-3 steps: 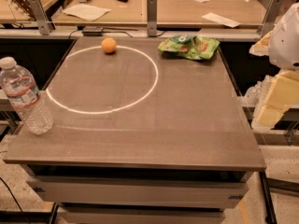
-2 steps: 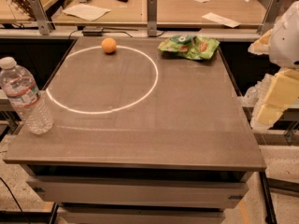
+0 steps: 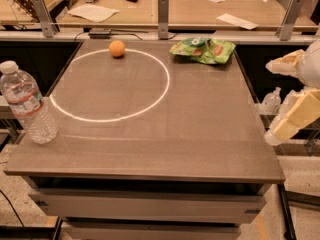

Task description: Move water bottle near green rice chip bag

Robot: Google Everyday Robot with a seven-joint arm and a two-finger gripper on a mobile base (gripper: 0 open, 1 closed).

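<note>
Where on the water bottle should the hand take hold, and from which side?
Grip the water bottle around its ribbed body below the label band, coming in sideways from the middle of the table. It stands upright at the front edge, left in the view, round and tall. The hand hangs beyond the right edge, fingers apart.

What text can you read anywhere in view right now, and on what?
Water bottle label: white-and-red band, print too blurred to read.
Green rice chip bag: round logo, wording unreadable.
Papers behind the table: nothing legible.
Claw, beyond the table's right edge: no markings seen.
</note>
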